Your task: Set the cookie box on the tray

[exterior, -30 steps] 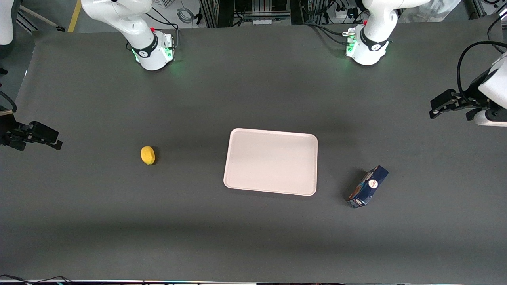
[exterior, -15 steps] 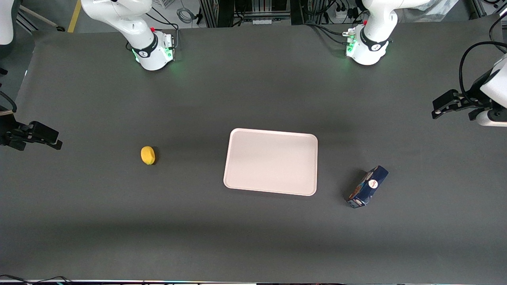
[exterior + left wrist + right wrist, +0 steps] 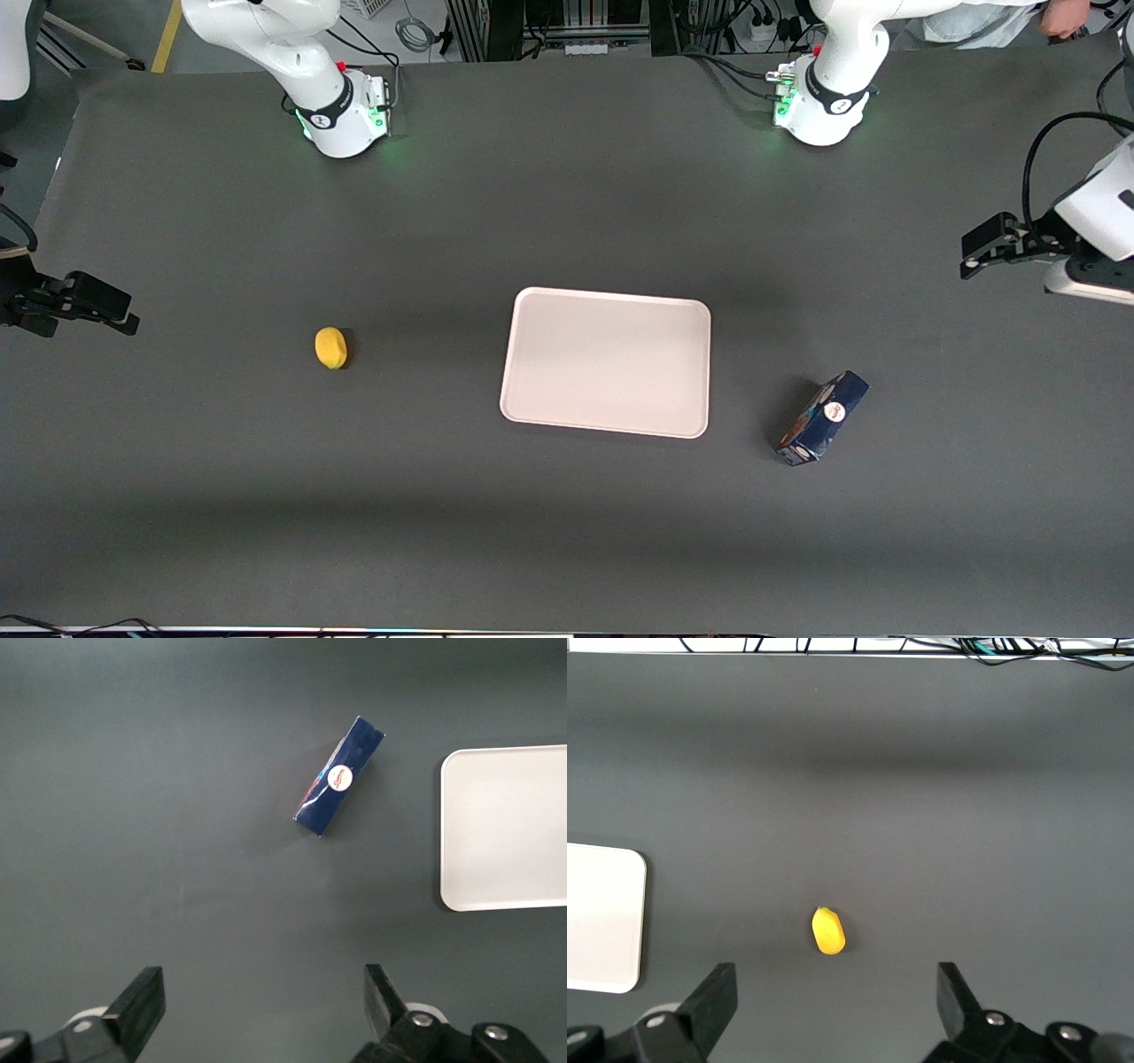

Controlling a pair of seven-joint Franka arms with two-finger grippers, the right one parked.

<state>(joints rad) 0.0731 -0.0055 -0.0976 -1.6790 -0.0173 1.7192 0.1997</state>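
**Kid:** Where is your gripper?

**Me:** My gripper point(image 3: 974, 252) hangs over the table point(image 3: 567, 532), out at my end, well apart from the box. Its two fingers point(image 3: 142, 1001) are spread wide, and it holds nothing.

**Kid:** Where is the box?

**Me:** The box point(image 3: 824, 418) lies flat on the table, turned at a slant. I see its round white sticker on top. It is near the tray point(image 3: 606, 361), but it does not touch it. It sits a bit closer to the front camera than the middle of the tray.

**Kid:** What is that yellow thing?

**Me:** A small yellow lump point(image 3: 330, 347). It sits well away from the tray, toward the parked arm's end
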